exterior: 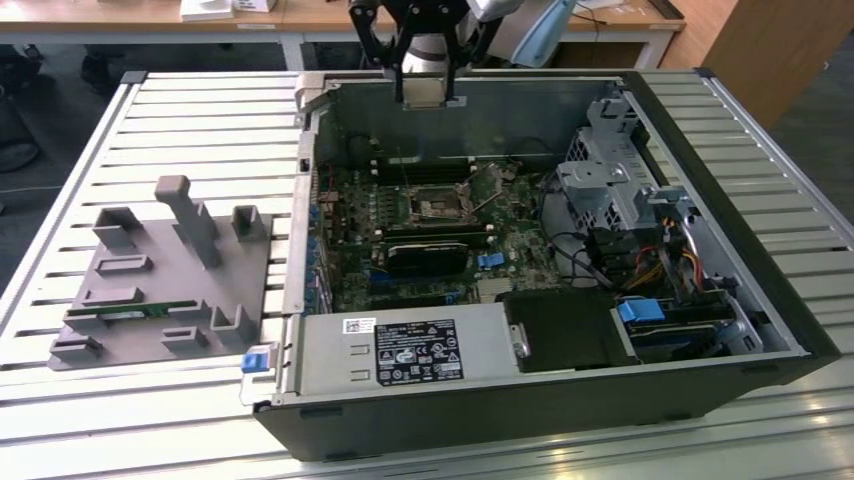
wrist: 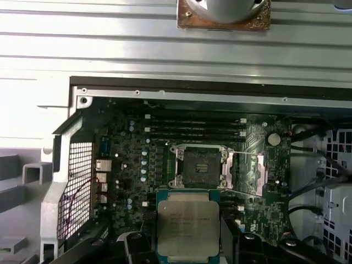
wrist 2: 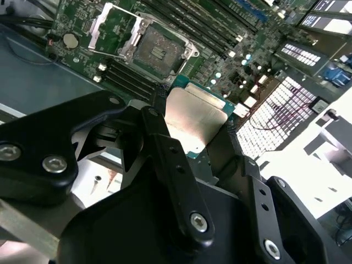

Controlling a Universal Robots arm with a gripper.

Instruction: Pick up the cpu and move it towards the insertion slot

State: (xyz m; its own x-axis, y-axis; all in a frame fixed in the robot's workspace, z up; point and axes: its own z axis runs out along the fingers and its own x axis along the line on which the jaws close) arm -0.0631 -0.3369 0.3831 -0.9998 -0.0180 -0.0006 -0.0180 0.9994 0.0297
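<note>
Here, fingers clamped on the cpu above the open insertion slot, its flipped-back lid clearest in the second wrist view

1. The counter is a pale metal surface of long parallel slats with dark gaps between them.
2. Behind its far edge stands a wooden desk with white legs; white papers lie on it.
3. By the far corner on the exterior view's right is a brown wooden cabinet.
4. A grey floor shows beside the counter's edge there.
5. Light is even and bright.
</note>
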